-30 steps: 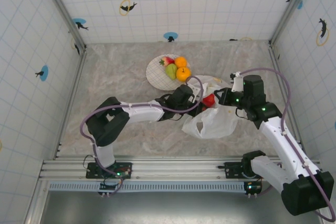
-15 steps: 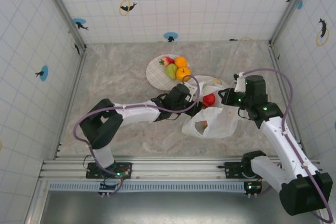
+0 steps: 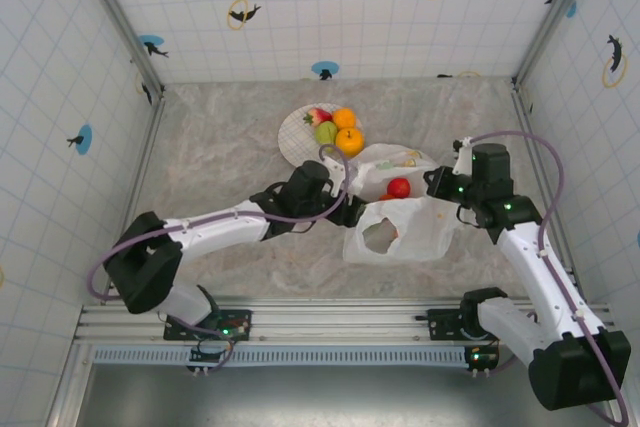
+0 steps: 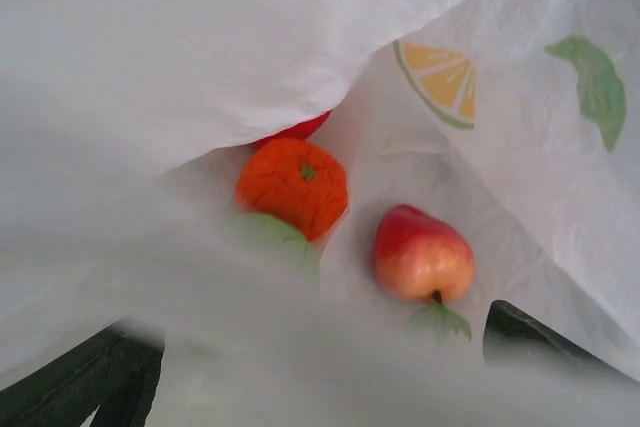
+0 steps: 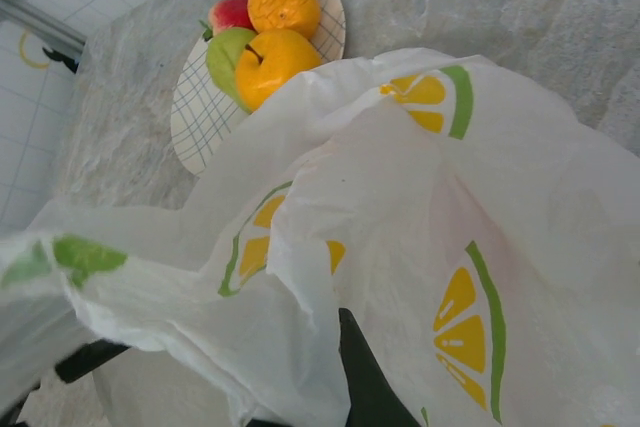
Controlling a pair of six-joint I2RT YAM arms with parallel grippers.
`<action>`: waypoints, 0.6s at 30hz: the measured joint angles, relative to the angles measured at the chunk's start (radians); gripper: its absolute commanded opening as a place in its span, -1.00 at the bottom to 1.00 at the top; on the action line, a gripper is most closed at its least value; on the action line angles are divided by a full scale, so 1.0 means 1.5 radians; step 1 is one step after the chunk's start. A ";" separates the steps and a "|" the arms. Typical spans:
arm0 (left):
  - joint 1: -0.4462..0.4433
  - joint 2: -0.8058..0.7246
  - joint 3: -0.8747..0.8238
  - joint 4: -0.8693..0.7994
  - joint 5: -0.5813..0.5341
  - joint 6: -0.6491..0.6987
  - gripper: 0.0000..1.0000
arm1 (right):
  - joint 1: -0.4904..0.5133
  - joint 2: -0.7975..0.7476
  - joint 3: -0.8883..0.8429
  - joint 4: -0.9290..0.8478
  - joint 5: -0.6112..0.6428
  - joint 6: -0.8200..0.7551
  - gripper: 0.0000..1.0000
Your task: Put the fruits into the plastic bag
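The plastic bag (image 3: pixel 405 227) lies right of centre, its mouth facing left. My right gripper (image 3: pixel 440 185) is shut on the bag's upper edge, one dark finger (image 5: pixel 365 377) pinching a fold of film. My left gripper (image 3: pixel 350 209) stands open at the mouth, holding nothing; its fingers (image 4: pixel 525 332) show dimly behind the film. Inside the bag lie a red apple (image 4: pixel 423 253), an orange (image 4: pixel 292 185) and a red fruit (image 4: pixel 295 130) half hidden behind it. The apple (image 3: pixel 399 187) shows from above. On the plate (image 3: pixel 295 142) remain a strawberry (image 3: pixel 320 115), an orange, a yellow-orange apple and a green pear (image 3: pixel 326 133).
The white grid plate (image 5: pixel 190 117) sits just behind the bag's mouth, close to my left wrist. Tiled walls close in the table on three sides. Bare marble table (image 3: pixel 220 147) stretches left of the plate and in front of the bag.
My left gripper opened, let the red apple drop inside the bag, and drew back leftward out of the mouth. The right gripper kept its hold and shifted slightly.
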 measured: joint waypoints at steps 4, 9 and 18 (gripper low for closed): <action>0.026 -0.050 -0.029 -0.040 0.015 0.015 0.66 | -0.004 -0.004 -0.010 0.016 0.017 0.029 -1.00; 0.042 -0.094 -0.043 -0.080 0.030 0.028 0.66 | -0.004 -0.006 -0.018 0.045 0.045 0.063 -1.00; 0.097 -0.164 -0.033 -0.143 0.079 0.037 0.68 | -0.004 -0.007 -0.028 0.086 0.068 0.098 -1.00</action>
